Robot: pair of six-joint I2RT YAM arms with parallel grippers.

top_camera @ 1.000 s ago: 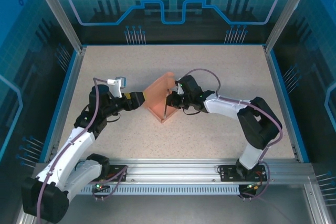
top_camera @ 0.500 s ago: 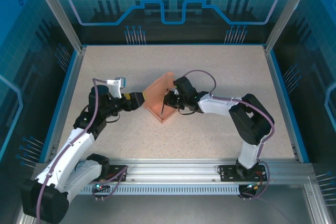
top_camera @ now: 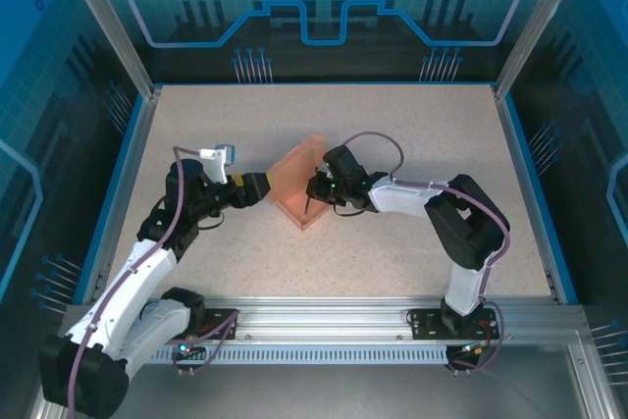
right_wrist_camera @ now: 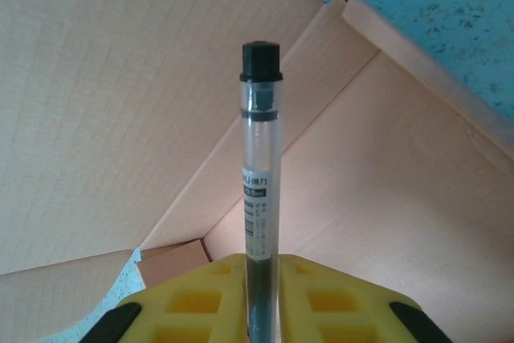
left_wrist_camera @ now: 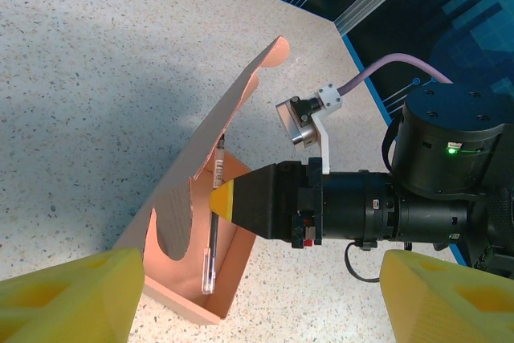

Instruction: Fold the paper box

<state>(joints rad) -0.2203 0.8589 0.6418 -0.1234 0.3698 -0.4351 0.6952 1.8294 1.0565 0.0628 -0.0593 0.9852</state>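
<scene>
Over the last second the right arm's elbow has swung in toward the left, and the right gripper [top_camera: 313,190] has nosed slightly further into the paper box [top_camera: 294,179]. The left arm and the box sit where they were.

The box stands near the middle of the table [top_camera: 412,134], between the two grippers. It is open, with one tall flap raised. From above, the right gripper covers part of its interior.

The right gripper's yellow fingers [right_wrist_camera: 201,295] press against either side of a clear-barrelled pen [right_wrist_camera: 261,158] and clamp it. The frame's bottom edge cuts the fingers off, and the pen's lower end is hidden between them. The print on its label is too small to read. In the left wrist view the pen reaches down inside the box.

The left gripper [top_camera: 257,186] waits high above the table with its fingers [left_wrist_camera: 72,299] wide apart and nothing between them. Only their tips show at the bottom corners of that view.
</scene>
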